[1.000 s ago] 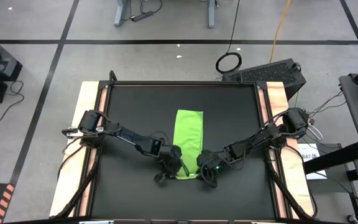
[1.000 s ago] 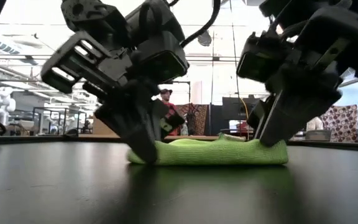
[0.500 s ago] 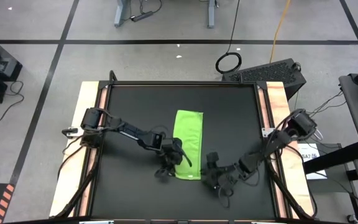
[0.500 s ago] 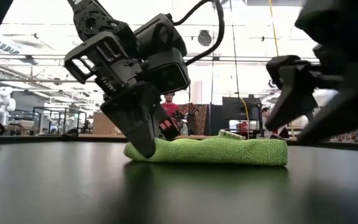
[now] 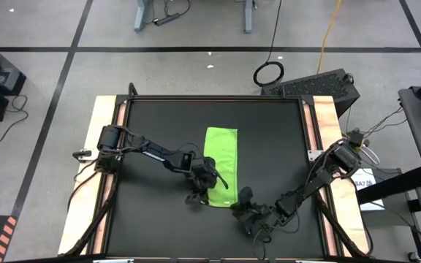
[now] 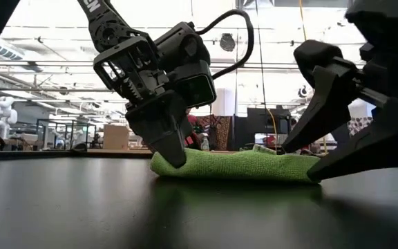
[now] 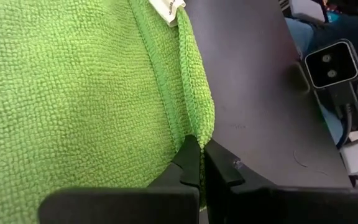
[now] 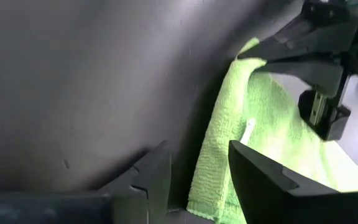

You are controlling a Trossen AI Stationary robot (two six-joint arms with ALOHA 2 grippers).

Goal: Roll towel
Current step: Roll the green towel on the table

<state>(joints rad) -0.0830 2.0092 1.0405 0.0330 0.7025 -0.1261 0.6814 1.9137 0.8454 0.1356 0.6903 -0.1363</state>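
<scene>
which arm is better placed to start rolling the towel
Left, probably. The left gripper is shut on the towel at its near edge, while the right gripper sits open around the towel's edge, holding nothing.

Bright lime-green towel [image 5: 221, 164], plain and unpatterned with a small white tag at one edge, lies on the matte black table [image 5: 269, 131] trimmed in pale wood, flanked by the dark left gripper [image 5: 198, 191] and right gripper [image 5: 243, 212].
</scene>
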